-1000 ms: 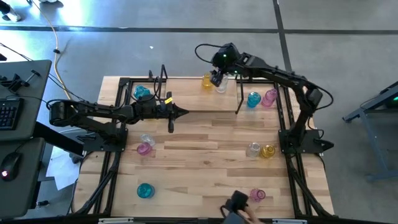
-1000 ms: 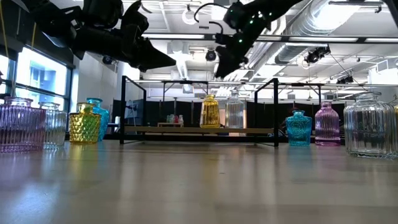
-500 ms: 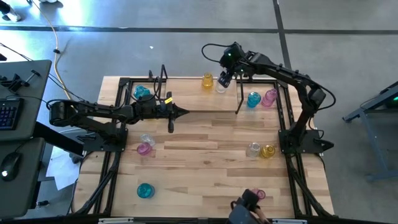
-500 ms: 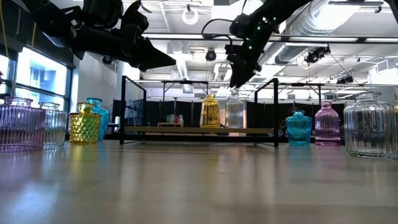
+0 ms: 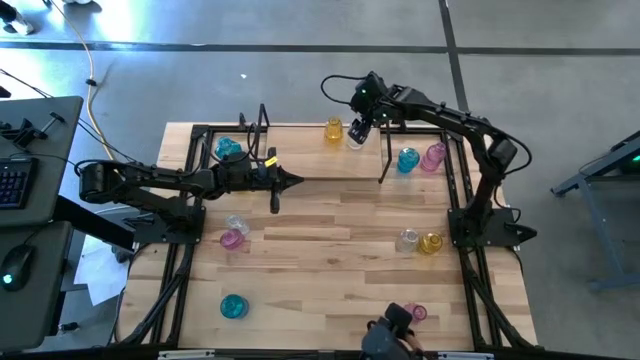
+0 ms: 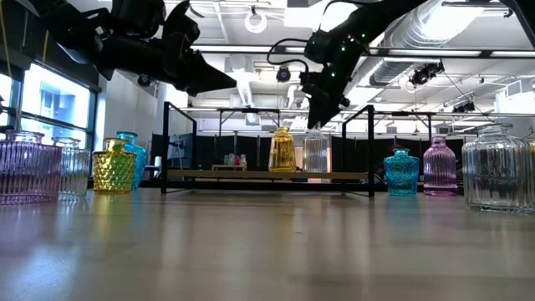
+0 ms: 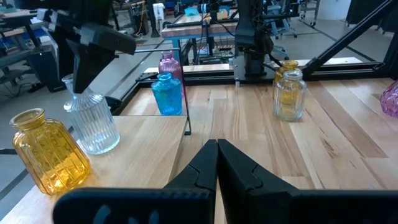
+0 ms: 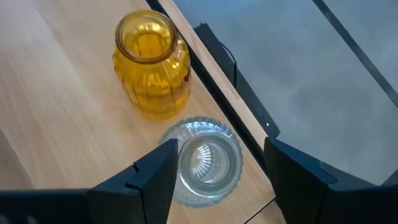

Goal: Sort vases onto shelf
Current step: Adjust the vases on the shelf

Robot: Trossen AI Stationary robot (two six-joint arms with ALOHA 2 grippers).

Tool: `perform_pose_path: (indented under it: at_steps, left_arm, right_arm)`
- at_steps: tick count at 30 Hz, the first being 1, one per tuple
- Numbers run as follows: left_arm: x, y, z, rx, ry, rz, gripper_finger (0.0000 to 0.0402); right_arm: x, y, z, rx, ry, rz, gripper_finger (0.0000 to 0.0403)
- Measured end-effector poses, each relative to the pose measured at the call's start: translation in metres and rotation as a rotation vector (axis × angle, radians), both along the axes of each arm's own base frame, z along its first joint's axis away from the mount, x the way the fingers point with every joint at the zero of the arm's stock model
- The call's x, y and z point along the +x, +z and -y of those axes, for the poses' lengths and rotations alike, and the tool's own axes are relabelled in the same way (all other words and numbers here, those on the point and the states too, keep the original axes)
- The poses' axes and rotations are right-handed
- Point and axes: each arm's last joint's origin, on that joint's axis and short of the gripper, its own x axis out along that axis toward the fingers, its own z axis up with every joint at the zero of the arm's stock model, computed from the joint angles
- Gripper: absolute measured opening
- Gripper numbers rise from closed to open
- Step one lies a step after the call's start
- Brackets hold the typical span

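Observation:
The shelf [image 5: 322, 180] is a low black frame with a wooden tier, standing at the far middle of the table. A yellow vase [image 5: 333, 131] and a clear ribbed vase [image 5: 355, 140] stand upright on it, side by side. My right gripper [image 8: 221, 149] hangs open just above the clear vase [image 8: 208, 163], one finger on either side of its mouth, touching nothing; the low view shows its tips [image 6: 315, 117] above the neck [image 6: 315, 134]. My left gripper [image 5: 297, 181] is shut and held level over the shelf's left part.
Other vases stand on the table: teal [image 5: 407, 160] and pink [image 5: 433, 155] far right, clear [image 5: 407, 240] and yellow [image 5: 431, 242] right, teal [image 5: 228, 148] far left, clear [image 5: 237, 225] and pink [image 5: 232, 240] left, teal [image 5: 233, 305] and pink [image 5: 415, 313] near. A person's hand holds a dark object [image 5: 388, 325] at the near edge.
My right gripper has moved a little toward the table's right and come down, from beside the yellow vase to just over the clear vase's mouth. The dark object at the near edge has shifted slightly right.

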Motion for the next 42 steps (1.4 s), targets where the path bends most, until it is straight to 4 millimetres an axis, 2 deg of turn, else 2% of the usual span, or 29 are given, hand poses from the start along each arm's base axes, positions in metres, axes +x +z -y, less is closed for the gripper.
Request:
perform_pose_path:
  at_steps: [5, 13, 16, 24, 33, 42]
  left_arm:
    - [0.000, 0.000, 0.000, 0.000, 0.000, -0.001, 0.0000]
    - [0.000, 0.000, 0.000, -0.001, 0.000, -0.002, 0.0000]
    - [0.000, 0.000, 0.000, -0.002, 0.000, -0.002, 0.0000]
    - [0.000, 0.000, 0.000, -0.003, 0.000, -0.003, 0.0000]
    - [0.000, 0.000, 0.000, -0.004, 0.000, -0.002, 0.0000]
    - [0.000, 0.000, 0.000, -0.009, 0.001, -0.002, 0.0000]
  right_arm:
    - [0.000, 0.000, 0.000, 0.000, -0.003, 0.003, 0.0198]
    - [-0.002, 0.000, 0.002, -0.001, -0.009, 0.000, 0.0108]
    - [-0.003, 0.000, 0.004, -0.006, -0.005, -0.006, 0.0090]
    - [-0.012, 0.000, 0.011, 0.009, -0.042, -0.016, 0.0119]
    - [-0.013, 0.000, 0.012, 0.012, -0.058, -0.017, 0.0118]
    - [-0.014, -0.002, 0.012, 0.019, -0.078, -0.028, 0.0181]
